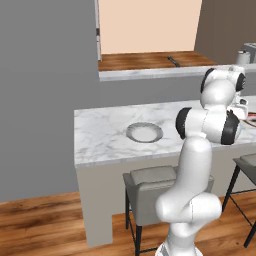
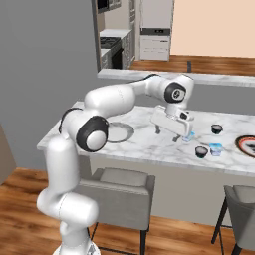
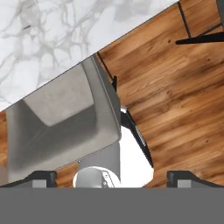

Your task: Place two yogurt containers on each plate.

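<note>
My gripper [image 2: 167, 135] hangs open and empty over the front part of the marble counter, and both dark fingertips [image 3: 41, 177] show wide apart in the hand view. A light blue yogurt container [image 2: 188, 135] stands just right of the hand, partly hidden by it. Further right are a dark cup [image 2: 216, 129], a second dark cup [image 2: 201, 152] and another light blue one [image 2: 215, 149]. The reddish-brown rimmed plate [image 2: 246, 145] lies at the right edge. The silver-grey plate [image 1: 144, 132] lies left on the counter, also seen as the plate [image 2: 122, 132] behind my arm.
A grey padded stool [image 3: 61, 118] stands under the counter's front edge [image 2: 149, 162], over wooden floor [image 3: 175, 87]. Another stool [image 2: 241, 199] is at the right. A higher ledge [image 1: 150, 74] runs behind the counter.
</note>
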Tool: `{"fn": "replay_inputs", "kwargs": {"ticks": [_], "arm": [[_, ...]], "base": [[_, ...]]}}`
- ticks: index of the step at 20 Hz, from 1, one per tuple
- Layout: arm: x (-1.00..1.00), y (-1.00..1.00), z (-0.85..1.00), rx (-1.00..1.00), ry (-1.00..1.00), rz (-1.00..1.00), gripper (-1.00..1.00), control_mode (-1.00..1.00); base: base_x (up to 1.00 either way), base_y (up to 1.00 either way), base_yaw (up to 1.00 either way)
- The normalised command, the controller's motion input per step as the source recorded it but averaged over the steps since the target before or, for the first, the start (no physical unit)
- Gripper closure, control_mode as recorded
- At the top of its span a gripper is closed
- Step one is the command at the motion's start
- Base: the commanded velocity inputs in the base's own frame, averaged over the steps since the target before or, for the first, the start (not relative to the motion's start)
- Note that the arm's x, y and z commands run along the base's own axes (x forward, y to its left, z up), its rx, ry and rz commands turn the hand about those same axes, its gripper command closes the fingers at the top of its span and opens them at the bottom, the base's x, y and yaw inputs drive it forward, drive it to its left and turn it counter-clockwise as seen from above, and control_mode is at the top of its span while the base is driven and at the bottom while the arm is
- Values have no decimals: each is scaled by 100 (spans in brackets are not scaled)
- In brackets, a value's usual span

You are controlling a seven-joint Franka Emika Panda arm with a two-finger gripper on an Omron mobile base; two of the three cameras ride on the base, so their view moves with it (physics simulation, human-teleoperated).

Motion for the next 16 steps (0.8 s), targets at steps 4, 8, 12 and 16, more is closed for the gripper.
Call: {"fn": "replay_inputs", "kwargs": {"ticks": [4, 8, 12, 16], "arm": [[16, 0, -31, 0, -3, 0, -100, -100], [24, 0, -31, 0, -4, 0, -100, -100], [13, 0, -23, 0, -11, 0, -100, -100], [1, 0, -13, 0, -17, 0, -100, -100]], "base": [[0, 0, 0], [0, 0, 0], [0, 0, 0], [0, 0, 0]]}}
